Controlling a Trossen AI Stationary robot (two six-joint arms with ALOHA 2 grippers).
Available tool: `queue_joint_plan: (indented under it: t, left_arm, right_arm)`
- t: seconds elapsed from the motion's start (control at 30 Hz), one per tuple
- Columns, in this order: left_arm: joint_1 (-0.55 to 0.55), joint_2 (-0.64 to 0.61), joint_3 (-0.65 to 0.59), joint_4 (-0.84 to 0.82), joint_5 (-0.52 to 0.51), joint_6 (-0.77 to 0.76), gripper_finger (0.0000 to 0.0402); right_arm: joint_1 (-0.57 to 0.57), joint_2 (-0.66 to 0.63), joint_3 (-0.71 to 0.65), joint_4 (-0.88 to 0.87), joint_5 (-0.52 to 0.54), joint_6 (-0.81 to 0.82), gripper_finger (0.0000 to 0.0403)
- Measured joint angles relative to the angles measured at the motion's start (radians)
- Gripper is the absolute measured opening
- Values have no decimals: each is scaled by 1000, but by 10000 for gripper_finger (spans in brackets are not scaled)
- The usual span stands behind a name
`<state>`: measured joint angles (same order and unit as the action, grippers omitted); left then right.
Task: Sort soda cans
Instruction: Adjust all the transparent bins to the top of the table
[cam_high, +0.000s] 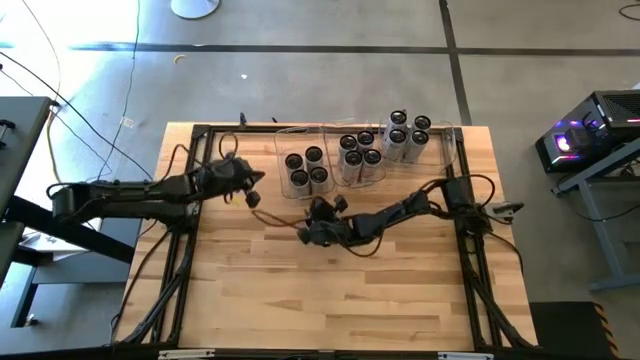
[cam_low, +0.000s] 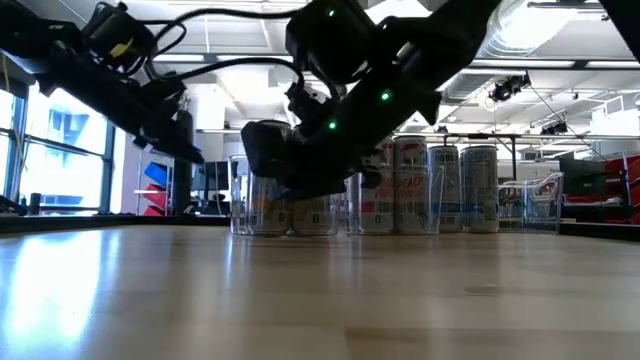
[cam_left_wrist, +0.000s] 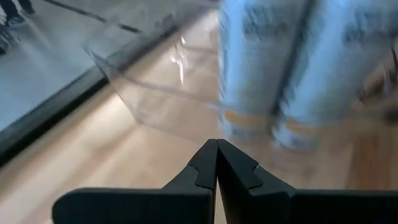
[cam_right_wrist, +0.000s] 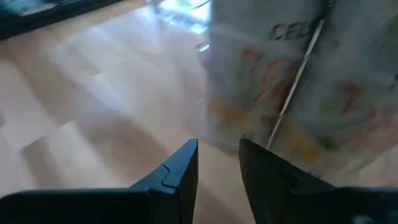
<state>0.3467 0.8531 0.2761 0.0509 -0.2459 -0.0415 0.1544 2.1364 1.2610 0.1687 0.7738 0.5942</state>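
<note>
**A:** What do the soda cans (cam_high: 352, 152) look like, and where are they?

**B:** They are small upright cylinders with pale silver-grey sides and dark round tops ringed by a shiny rim. From above, they stand in three clusters along the far edge of the wooden table (cam_high: 330, 300): four in the left clear bin (cam_high: 283, 178), about four in the middle clear bin (cam_high: 378, 176), and four in the right clear bin (cam_high: 443, 145), which sits a little farther back. From table height the cans (cam_low: 412, 188) show printed labels with red and blue patches, though the lettering is too blurred to read.

**A:** Where are the two grippers?

**B:** The left gripper (cam_high: 258, 181) hangs just beside the left bin, on its left. Its fingers (cam_left_wrist: 205, 163) are pressed together, clenched on nothing, with two pale cans (cam_left_wrist: 283, 62) behind the clear bin wall (cam_left_wrist: 155, 93) ahead of it.

**A:** And the right?

**B:** The right gripper (cam_high: 322, 211) sits near the table's middle, just in front of the left bin. Its fingers (cam_right_wrist: 180, 165) stand slightly apart with nothing between them, pointing toward a can (cam_right_wrist: 292, 93) with orange and green markings.
</note>
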Motion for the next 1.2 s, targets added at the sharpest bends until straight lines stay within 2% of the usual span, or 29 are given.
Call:
queue_joint_plan:
  t: [0.13,0.27,0.5,0.63,0.8,0.97,1.07,1.2]
  left_arm:
    - [-92,-1,-32,-27,-64,-58,0]
    - [-151,-15,-32,-134,-90,-124,0]
    - [-228,-69,-32,-297,-151,-227,0]
    - [-285,-90,-32,-349,-171,-290,0]
    - [-383,-101,-32,-404,-214,-385,0]
    - [-487,-101,-32,-456,-313,-492,0]
    - [-541,-101,-32,-478,-349,-549,0]
    - [-600,-101,-32,-484,-392,-607,0]
  right_arm:
    - [-36,26,0,71,-10,0,110]
    - [-65,67,11,155,-56,-24,110]
    - [-108,148,125,156,-50,-53,110]
    - [-118,149,170,115,-93,-115,110]
    - [-68,50,191,-264,-78,-77,101]
    - [59,-68,191,-646,-74,-8,77]
    - [146,-147,165,-931,-68,123,61]
    - [229,-305,-2,-1204,-66,425,36]
